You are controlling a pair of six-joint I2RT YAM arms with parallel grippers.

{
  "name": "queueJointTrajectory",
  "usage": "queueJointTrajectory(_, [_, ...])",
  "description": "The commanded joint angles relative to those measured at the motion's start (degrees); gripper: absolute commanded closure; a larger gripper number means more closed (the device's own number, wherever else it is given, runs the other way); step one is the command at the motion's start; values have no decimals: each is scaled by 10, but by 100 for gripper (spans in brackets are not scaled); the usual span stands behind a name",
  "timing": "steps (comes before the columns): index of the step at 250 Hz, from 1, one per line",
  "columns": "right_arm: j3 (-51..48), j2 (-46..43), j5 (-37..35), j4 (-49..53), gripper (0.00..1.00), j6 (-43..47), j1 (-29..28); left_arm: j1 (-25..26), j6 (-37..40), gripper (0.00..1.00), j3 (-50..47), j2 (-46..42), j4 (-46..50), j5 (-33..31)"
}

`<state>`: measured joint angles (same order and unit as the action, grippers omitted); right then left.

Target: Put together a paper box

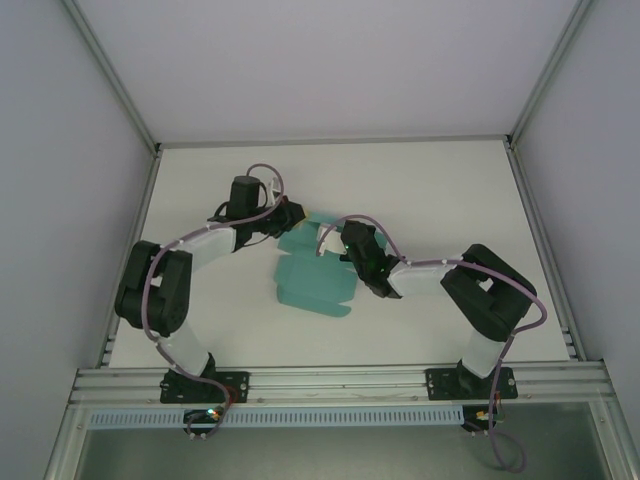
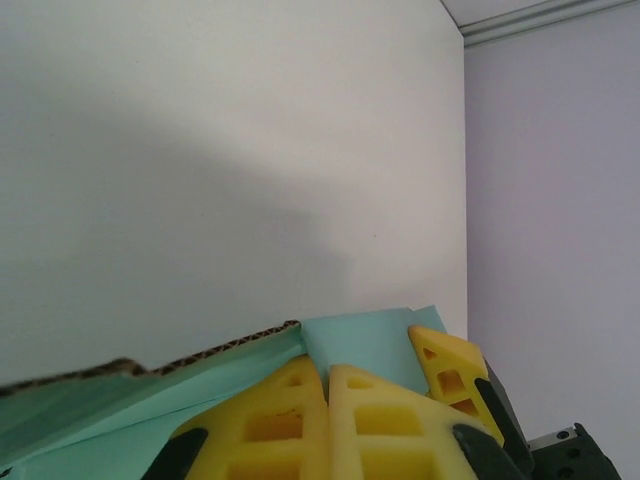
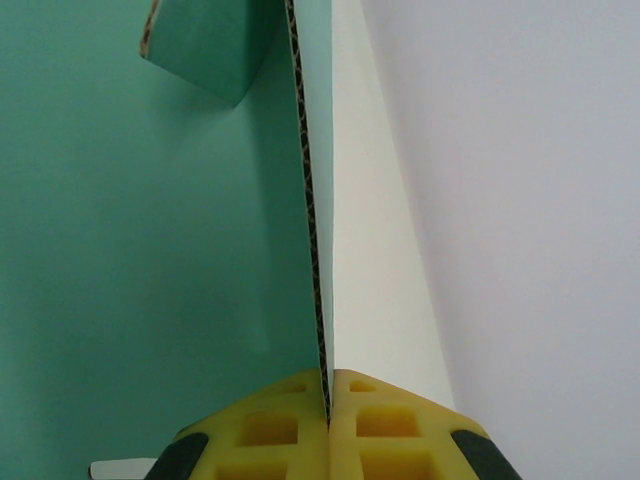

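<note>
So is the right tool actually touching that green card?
Touching. The right wrist view shows the card's edge clamped between the right tool's closed yellow fingers, with no gap.

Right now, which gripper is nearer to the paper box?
The right gripper, marginally: its jaws pinch an edge of the paper box. The left gripper sits at the box's far flap, jaws shut; contact unclear.

The teal paper box (image 1: 312, 285) lies mid-surface (image 1: 440, 180), with the left pincer (image 1: 297, 216) and right pincer (image 1: 347, 243) at its far edge.
</note>
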<state>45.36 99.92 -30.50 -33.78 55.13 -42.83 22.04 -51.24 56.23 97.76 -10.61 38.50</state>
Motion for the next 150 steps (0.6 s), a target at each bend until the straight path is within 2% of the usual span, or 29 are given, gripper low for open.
queueJointTrajectory(1, [2,-1,44,-60,100,-6,-23,16,40,73,7,-15,39,0])
queueJointTrajectory(9, [3,-2,42,-59,100,-5,-24,15,49,65,8,-20,49,-16])
queueJointTrajectory(35, [-1,-8,31,-57,100,1,-21,15,91,49,8,-55,104,-49])
queueJointTrajectory(70, [-13,-26,27,-48,100,-6,-10,5,144,17,-31,-144,174,-132])
queueJointTrajectory(83, [-19,-34,27,-46,100,-13,-7,-8,149,8,-61,-182,188,-155])
queueJointTrajectory(88, [-21,-37,28,-47,100,-15,-5,-15,150,1,-73,-196,191,-161])
queueJointTrajectory(122, [-39,-58,36,-55,100,-37,5,-75,159,0,-142,-260,221,-179])
queueJointTrajectory(150, [-43,-70,42,-48,100,-51,8,-95,168,0,-170,-266,249,-204])
